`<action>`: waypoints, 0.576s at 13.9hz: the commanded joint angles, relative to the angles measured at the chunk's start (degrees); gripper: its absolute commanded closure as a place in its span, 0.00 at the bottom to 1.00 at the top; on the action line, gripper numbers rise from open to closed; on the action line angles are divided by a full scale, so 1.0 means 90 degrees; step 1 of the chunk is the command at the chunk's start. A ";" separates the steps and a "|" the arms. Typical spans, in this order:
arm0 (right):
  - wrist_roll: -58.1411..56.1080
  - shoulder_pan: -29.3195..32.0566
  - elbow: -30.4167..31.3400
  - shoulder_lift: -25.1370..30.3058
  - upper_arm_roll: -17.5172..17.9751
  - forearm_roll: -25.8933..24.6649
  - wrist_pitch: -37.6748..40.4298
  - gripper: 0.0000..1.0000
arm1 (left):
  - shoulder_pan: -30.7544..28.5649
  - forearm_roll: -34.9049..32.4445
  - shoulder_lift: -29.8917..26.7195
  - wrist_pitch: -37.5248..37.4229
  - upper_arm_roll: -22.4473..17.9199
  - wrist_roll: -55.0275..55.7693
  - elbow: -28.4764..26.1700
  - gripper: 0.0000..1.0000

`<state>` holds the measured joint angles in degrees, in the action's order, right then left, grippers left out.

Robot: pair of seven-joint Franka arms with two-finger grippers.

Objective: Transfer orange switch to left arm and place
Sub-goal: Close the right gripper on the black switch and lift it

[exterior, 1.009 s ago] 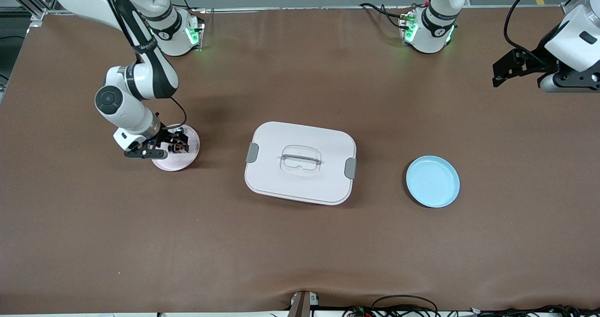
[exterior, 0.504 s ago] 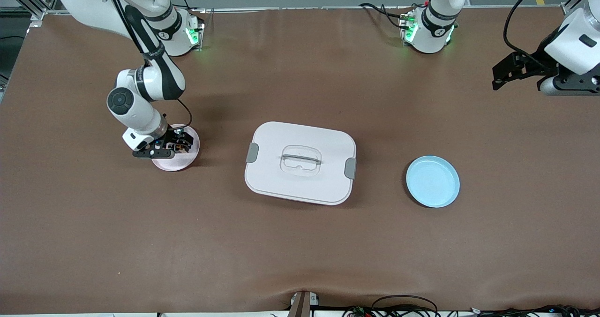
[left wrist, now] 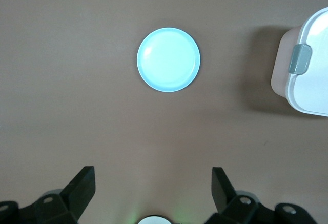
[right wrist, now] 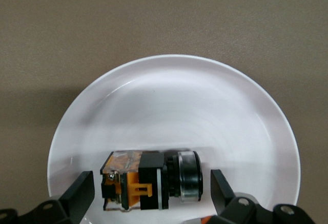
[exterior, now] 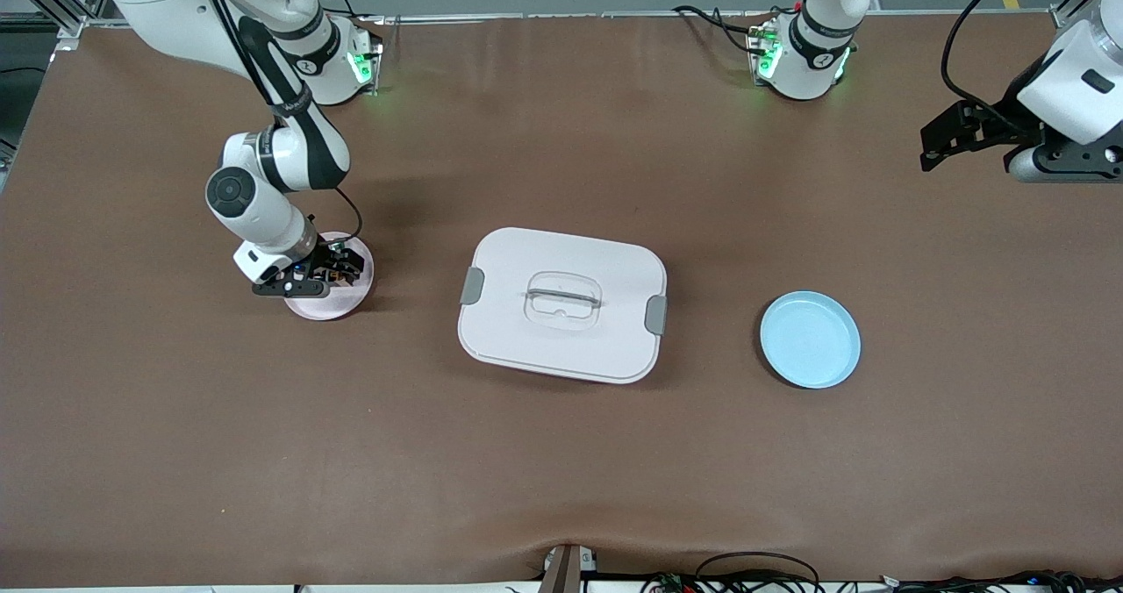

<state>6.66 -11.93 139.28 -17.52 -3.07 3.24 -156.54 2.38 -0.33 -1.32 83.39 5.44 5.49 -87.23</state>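
The brown table point(exterior: 561, 453) fills the scene. In the middle of it sits the box point(exterior: 561, 305), white, lid on, a grey latch at each short end and a clear handle sunk into the top. Toward the left arm's end lies a blue plate point(exterior: 810, 339), bare, well apart from the box. Toward the right arm's end lies a pink plate point(exterior: 338, 303), also well apart from the box, and that is where the work is.

The right arm comes down from its base and bends over the pink plate, so that the right gripper point(exterior: 329, 270) hangs low over the plate's middle. In the right wrist view its two fingers point(right wrist: 77, 196) stand wide apart, one on each side of the orange switch point(right wrist: 151, 180), with clear space between each finger and the part. Nothing is gripped. The switch lies on its side on the plate point(right wrist: 174, 106), orange and black body at one end, a round silver-rimmed cap at the other.

The left arm waits out at its own end of the table, and the left gripper point(exterior: 943, 132) is held up above bare tabletop. The left wrist view shows its fingers point(left wrist: 82, 185) spread wide and empty, looking down on the blue plate point(left wrist: 168, 59) with a corner of the box point(left wrist: 307, 65) at the edge.
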 commanded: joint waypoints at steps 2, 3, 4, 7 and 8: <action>0.0110 -0.0042 0.0013 -0.0045 -0.0020 0.0098 -0.0106 0.00 | -0.0030 -0.0090 -0.0020 -0.0008 0.0040 -0.0024 0.0093 0.00; 0.0110 -0.0042 0.0013 -0.0045 -0.0030 0.0108 -0.0106 0.00 | -0.0030 -0.0090 -0.0020 -0.0008 0.0040 -0.0024 0.0093 0.00; 0.0110 -0.0052 0.0003 -0.0045 -0.0030 0.0128 -0.0106 0.00 | -0.0030 -0.0090 -0.0020 -0.0008 0.0040 -0.0033 0.0093 0.00; 0.0110 -0.0042 0.0003 -0.0045 -0.0020 0.0128 -0.0097 0.41 | -0.0020 -0.0100 -0.0010 -0.0008 0.0040 -0.0034 0.0083 0.00; 0.0110 -0.0032 -0.0006 -0.0045 -0.0020 0.0128 -0.0077 0.77 | -0.0010 -0.0100 -0.0010 -0.0008 0.0040 -0.0034 0.0083 0.00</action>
<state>7.06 -11.93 139.27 -17.83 -3.11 3.52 -156.88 2.38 -0.33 -1.32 83.39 5.44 5.49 -87.03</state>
